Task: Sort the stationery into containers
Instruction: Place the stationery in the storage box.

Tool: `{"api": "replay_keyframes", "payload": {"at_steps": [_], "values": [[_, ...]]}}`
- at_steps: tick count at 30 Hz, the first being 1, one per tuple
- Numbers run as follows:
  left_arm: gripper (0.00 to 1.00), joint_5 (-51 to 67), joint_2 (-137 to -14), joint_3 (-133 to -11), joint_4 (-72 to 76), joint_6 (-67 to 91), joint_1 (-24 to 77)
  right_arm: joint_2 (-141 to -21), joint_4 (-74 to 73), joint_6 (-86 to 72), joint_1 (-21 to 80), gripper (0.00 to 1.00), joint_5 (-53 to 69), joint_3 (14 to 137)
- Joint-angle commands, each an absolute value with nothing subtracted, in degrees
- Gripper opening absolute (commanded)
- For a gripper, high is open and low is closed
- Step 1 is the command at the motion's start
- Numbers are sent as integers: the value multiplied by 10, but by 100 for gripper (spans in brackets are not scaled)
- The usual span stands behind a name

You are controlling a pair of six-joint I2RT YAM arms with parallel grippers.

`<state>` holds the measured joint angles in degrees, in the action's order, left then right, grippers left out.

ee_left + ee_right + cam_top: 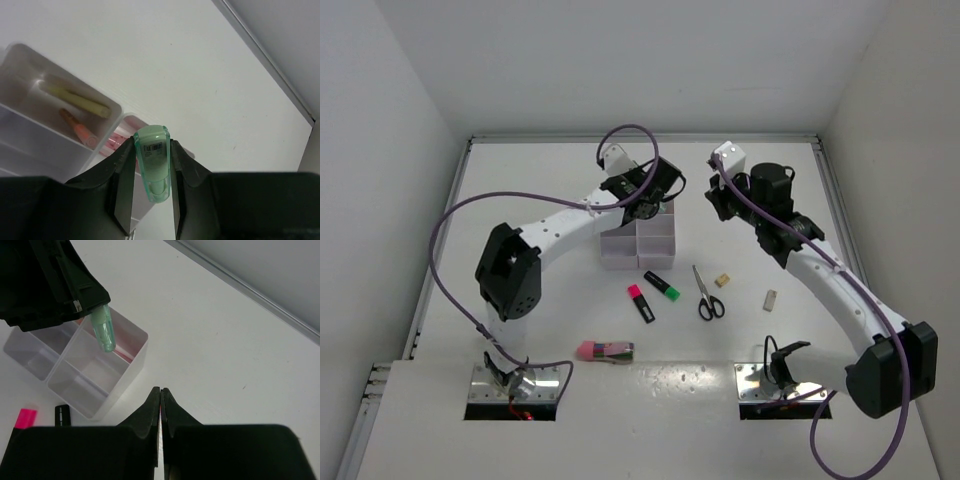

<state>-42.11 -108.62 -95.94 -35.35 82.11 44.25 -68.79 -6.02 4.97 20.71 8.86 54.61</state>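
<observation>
My left gripper (pixel 151 145) is shut on a mint-green eraser-like piece (pixel 152 162) and holds it above the far end of the white organizer tray (pixel 638 262). In the right wrist view the mint piece (pixel 105 331) hangs over the tray's far right compartment (pixel 134 356). A yellow pen (pixel 80 101), an orange pen (pixel 80 131) and something pink (pixel 114 142) lie in compartments. My right gripper (pixel 161 390) is shut with nothing visibly in it, hovering right of the tray (pixel 718 200). On the table lie scissors (pixel 706 294), a pink-ended highlighter (pixel 641 302) and a green-ended highlighter (pixel 662 285).
Two beige eraser bits (pixel 722 281) (pixel 770 299) lie right of the scissors. A pink eraser-like block (pixel 605 350) lies near the front edge. White walls enclose the table on three sides. The left arm (pixel 560 225) stretches across the left half.
</observation>
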Motion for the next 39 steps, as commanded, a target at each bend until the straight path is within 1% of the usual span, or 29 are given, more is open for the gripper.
{"api": "replay_keyframes", "payload": {"at_steps": [1, 8, 15, 24, 30, 31, 33, 35, 38, 39], "values": [[0, -494, -1092, -989, -317, 805, 462, -672, -38, 57, 206, 0, 76, 541], [0, -580, -1092, -954, -220, 730, 494, -672, -33, 57, 206, 0, 83, 535], [0, -647, -1123, -960, -197, 650, 507, -667, -27, 62, 206, 0, 88, 530], [0, -678, -1155, -960, -178, 610, 507, -655, -21, 68, 200, 0, 94, 524], [0, -679, -1171, -960, -172, 598, 507, -650, -16, 68, 200, 0, 94, 519], [2, -679, -1176, -960, -172, 598, 507, -650, -16, 68, 200, 0, 94, 519], [10, -673, -1176, -954, -172, 604, 507, -650, -16, 68, 195, 0, 94, 519], [23, -673, -1176, -947, -172, 609, 507, -650, -16, 68, 195, 0, 94, 519], [32, -673, -1170, -947, -172, 609, 507, -644, -16, 68, 195, 0, 94, 519], [37, -673, -1170, -947, -172, 609, 507, -644, -16, 68, 195, 0, 99, 519]]}}
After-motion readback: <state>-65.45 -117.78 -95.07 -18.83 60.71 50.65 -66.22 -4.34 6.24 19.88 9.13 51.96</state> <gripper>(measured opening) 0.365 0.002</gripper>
